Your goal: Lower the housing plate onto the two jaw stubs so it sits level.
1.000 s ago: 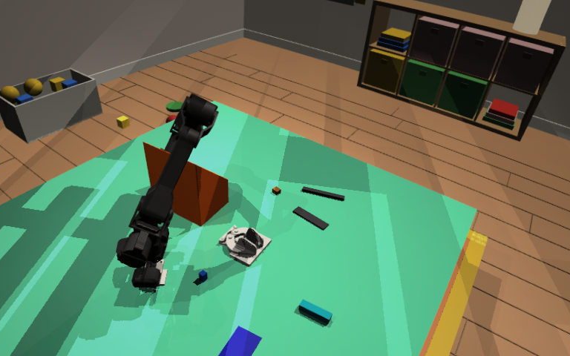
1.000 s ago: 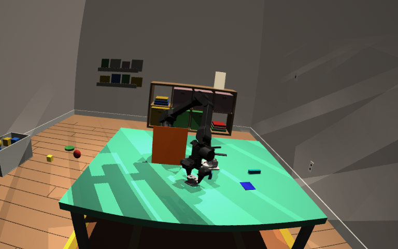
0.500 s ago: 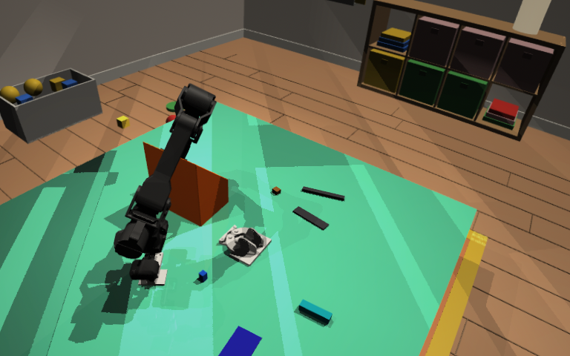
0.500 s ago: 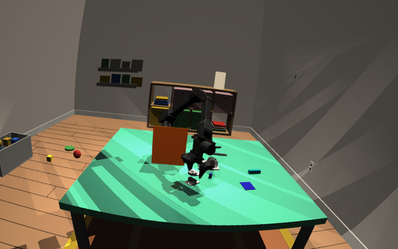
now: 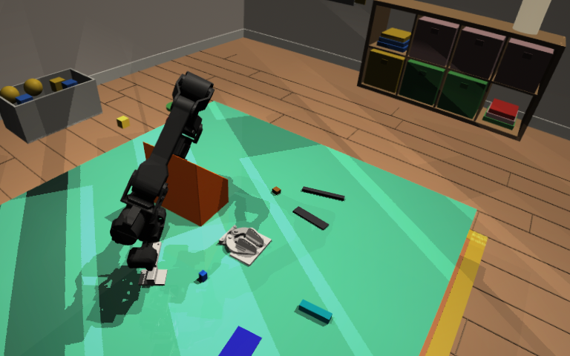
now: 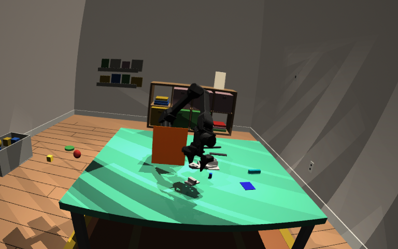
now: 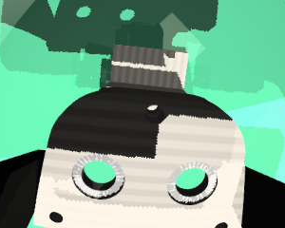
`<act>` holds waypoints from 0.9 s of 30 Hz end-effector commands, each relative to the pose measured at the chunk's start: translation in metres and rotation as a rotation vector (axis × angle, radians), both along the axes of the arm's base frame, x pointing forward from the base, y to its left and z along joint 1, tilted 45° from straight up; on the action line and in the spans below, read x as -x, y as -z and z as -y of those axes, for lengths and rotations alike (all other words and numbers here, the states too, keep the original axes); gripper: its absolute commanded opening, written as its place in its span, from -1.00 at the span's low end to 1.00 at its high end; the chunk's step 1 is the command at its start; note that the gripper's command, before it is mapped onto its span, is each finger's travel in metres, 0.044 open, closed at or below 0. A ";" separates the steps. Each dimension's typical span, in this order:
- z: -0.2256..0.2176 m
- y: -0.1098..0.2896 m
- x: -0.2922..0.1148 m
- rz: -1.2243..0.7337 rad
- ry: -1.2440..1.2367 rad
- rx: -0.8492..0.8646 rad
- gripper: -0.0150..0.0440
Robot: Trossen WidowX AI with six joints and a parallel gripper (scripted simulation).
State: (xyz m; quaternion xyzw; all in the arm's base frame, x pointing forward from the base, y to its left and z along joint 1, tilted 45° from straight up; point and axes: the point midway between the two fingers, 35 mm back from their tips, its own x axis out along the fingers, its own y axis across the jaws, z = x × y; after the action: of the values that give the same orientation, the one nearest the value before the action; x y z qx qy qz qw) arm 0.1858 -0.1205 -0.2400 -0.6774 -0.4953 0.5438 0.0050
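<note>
Room between blue cube (image 5: 202,276) (image 6: 210,175) and teal bar (image 5: 315,311) (image 6: 254,171); orange block (image 5: 186,191) (image 6: 169,145) (tall) obstructs behind

Top view: set high, at an oblique angle looking down over the green rectangular table (image 5: 367,264) (image 6: 133,200) towards a room corner, with the brown wooden cubby shelf unit (image 5: 469,17) (image 6: 233,111) at upper right; exterior view: farther back and lower, facing the table's near edge and the wall behind that shelf unit. Both share the table, the black jointed arm (image 5: 166,136) (image 6: 205,101) and the grey open-topped bin (image 5: 54,110) (image 6: 16,160) at left. Wrist view: very close, looking down past a pale plate with two ringed holes (image 7: 195,142) onto the green surface.
</note>
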 end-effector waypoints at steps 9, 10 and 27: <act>-0.014 -0.021 -0.019 0.194 -0.219 -0.009 0.70; -0.016 -0.023 -0.021 0.213 -0.241 -0.010 0.70; -0.047 -0.057 -0.049 0.549 -0.612 -0.033 0.70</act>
State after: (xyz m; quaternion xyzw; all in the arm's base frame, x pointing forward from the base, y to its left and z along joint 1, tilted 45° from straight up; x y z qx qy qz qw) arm 0.2317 -0.0794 -0.1872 -0.6274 -0.6543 0.3350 -0.2572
